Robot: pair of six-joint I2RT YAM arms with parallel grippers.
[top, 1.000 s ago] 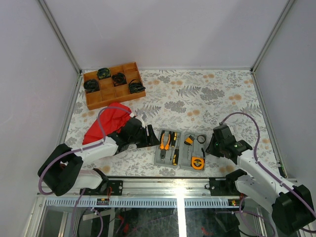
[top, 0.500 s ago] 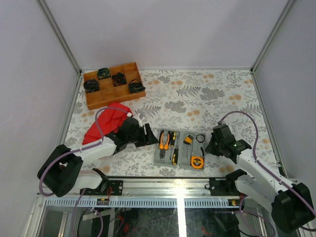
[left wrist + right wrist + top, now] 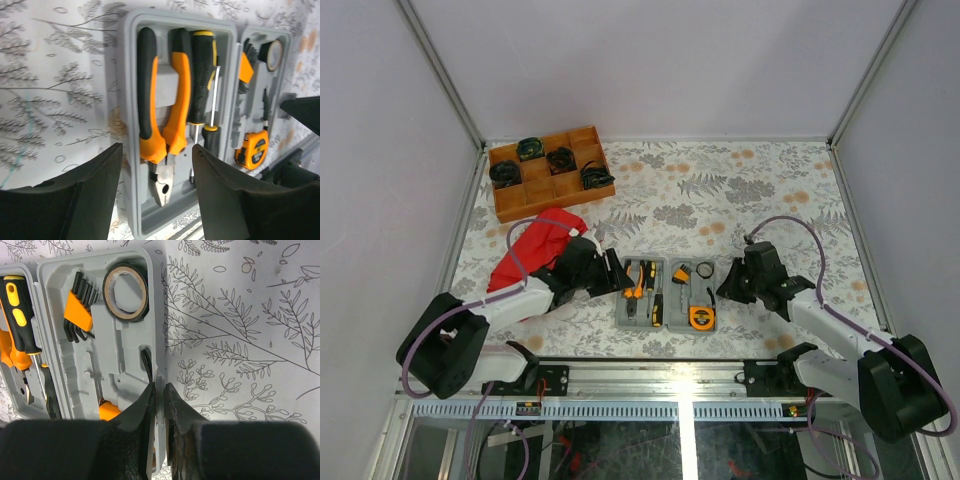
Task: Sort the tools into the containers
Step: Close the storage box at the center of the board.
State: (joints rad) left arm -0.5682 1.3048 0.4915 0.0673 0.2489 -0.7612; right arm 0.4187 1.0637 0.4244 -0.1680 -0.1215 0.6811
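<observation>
Right hand (image 3: 161,388) tight on tool case (image 3: 121,354) rim

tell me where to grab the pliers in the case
Probably the pliers by the pivot, where the orange handles meet, coming straight down: they lie flat in the case recess, a grey block fills the handle gap and a screwdriver crowds one handle.

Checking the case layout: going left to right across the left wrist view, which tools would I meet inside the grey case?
Inside the grey plastic tool case: orange-and-black pliers → black-and-yellow-handled screwdriver → orange holder of black hex keys → black roll of tape.
</observation>
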